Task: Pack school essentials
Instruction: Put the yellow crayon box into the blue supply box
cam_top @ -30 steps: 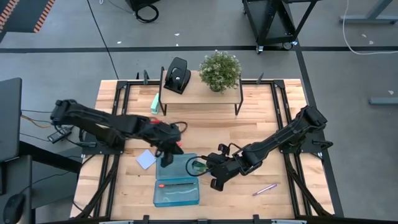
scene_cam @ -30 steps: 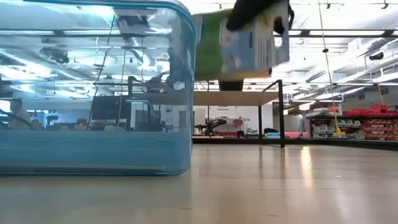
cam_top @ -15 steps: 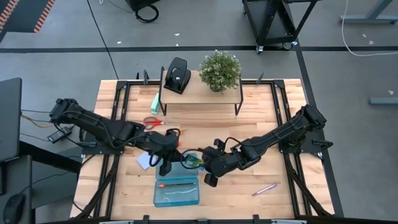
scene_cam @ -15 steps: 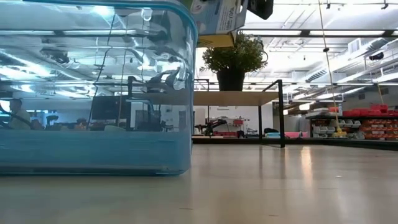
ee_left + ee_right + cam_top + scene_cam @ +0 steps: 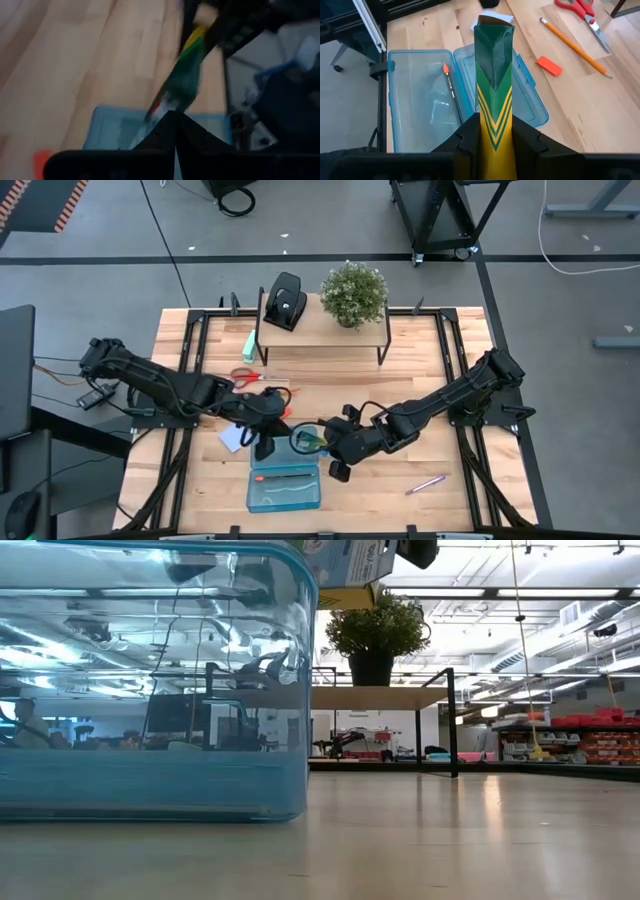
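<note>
High view, layout: a wooden tabletop point(image 5: 420, 390) is seen from above, with both arms reaching to its middle, over an open blue case point(image 5: 285, 485).
Right hand point(image 5: 318, 442): it is held over the far end of the blue case. In the right wrist view its fingers point(image 5: 527, 137) are closed on the sides of the yellow-green crayon box point(image 5: 493, 95), which is gripped at its yellow end with the green end pointing out over the case.
Left hand point(image 5: 267, 442): it is placed just beside the right hand, at the far left corner of the case. Its fingers are shut and nothing is seen held between them.
Blue case contents: a grey pencil point(image 5: 449, 86) with an orange tip is seen lying inside one half.
Crayon box, low view: its lower edge is seen above the case's rim, clear of the tabletop.
Red-handled scissors point(image 5: 247, 377): laid on the tabletop behind the left arm.
Orange pencil point(image 5: 572, 46): laid on the wood between the scissors and the case.
Small orange piece point(image 5: 549, 65): laid flat just beside the pencil.
Pale blue note pad point(image 5: 232, 438): laid left of the case, partly covered by the left arm.
Pink-purple pen point(image 5: 427, 483): laid well apart, to the right of the case.
Raised shelf point(image 5: 322, 332): a black hole punch point(image 5: 284, 300) and a potted plant point(image 5: 353, 292) are carried on it; a mint-green block point(image 5: 248, 347) is seen at its left leg.
</note>
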Motion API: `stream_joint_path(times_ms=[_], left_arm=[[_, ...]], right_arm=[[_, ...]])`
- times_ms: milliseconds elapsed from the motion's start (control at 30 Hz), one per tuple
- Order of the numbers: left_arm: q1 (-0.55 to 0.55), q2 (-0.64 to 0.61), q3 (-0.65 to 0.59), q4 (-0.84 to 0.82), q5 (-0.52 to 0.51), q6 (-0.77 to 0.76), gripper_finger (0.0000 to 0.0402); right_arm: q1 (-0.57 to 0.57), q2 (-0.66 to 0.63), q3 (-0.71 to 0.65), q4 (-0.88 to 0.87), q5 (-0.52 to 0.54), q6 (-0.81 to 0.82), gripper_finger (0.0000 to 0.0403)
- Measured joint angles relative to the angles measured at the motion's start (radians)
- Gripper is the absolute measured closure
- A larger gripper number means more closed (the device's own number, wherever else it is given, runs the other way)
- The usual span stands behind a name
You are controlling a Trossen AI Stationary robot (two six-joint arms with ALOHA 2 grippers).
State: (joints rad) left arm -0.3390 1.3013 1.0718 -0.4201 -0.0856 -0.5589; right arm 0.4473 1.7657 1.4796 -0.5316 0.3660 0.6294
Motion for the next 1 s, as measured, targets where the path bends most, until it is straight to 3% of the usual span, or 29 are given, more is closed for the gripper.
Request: stream_joint_path(times_ms=[233,433,733,1000], left_arm=[[-0.009,0.068,-0.002,0.136,0.015,-0.004,0.0381],[-0.006,0.079,-0.001,0.126,0.030,-0.006,0.0397],[0.037,-0.030,0.000,-0.041,0.027,-0.005,0.0377],[0.046,-0.153,0.000,-0.212,0.017,-0.006,0.0397]], right_arm=[[0.004,0.000,-0.001,0.032,-0.015,-0.015,0.0316],[0.002,0.002,-0.002,0.024,-0.022,-0.018,0.0316],[0.000,0.002,0.000,0.054,-0.028,-0.037,0.0316],[-0.001,0.002,0.000,0.180,-0.043,-0.162,0.0316]])
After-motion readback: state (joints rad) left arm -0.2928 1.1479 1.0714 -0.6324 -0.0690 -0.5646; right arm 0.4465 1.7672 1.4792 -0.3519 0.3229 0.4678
